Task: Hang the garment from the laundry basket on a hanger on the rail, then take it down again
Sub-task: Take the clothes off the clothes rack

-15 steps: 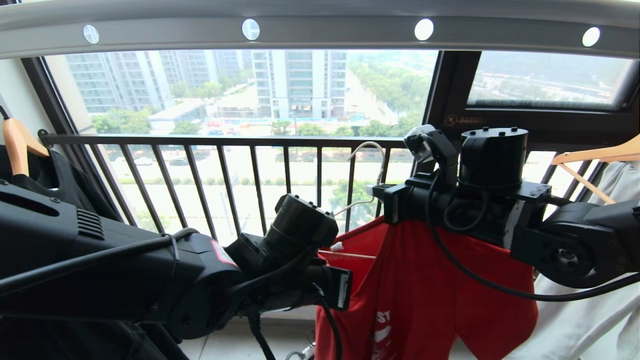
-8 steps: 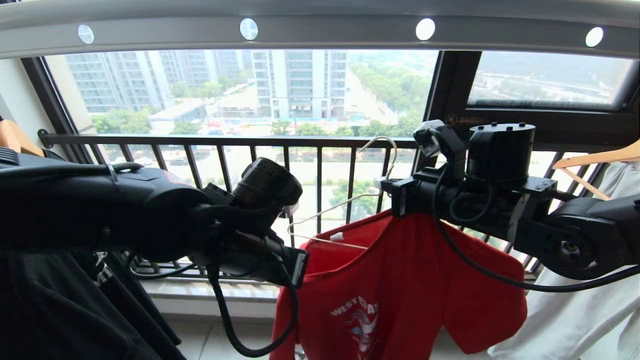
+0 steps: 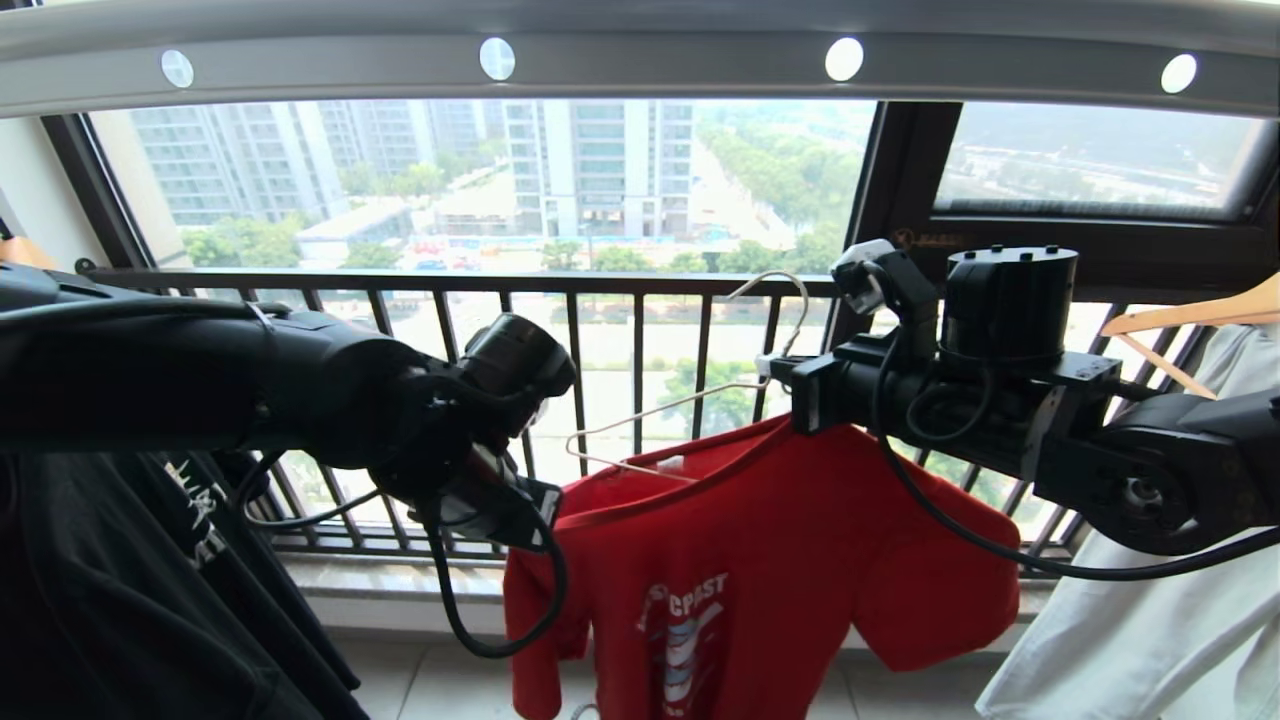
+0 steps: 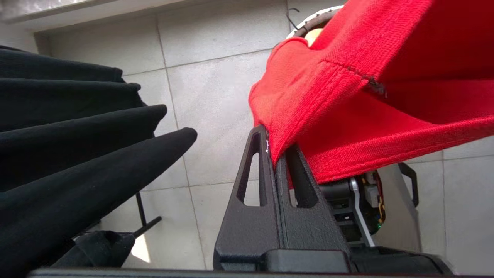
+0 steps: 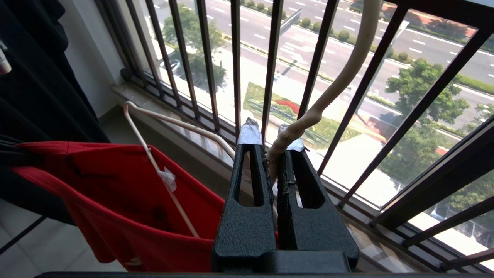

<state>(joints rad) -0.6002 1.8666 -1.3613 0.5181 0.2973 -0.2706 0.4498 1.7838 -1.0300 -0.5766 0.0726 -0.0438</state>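
Red shirt (image 3: 760, 560) held below the rail (image 3: 640, 70).
Head view: print partly folded, reads "C…AST". Left wrist: left gripper (image 4: 274, 154) pinches the shirt near the collar; basket mostly hidden. Right wrist: right gripper (image 5: 270, 148) clamps the hanger (image 5: 332, 88) neck; hook cut off.

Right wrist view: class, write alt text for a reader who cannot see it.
The right end effector is shut on the neck of a white wire hanger, with a red T-shirt draped on it below, before a black barred railing overlooking a street.
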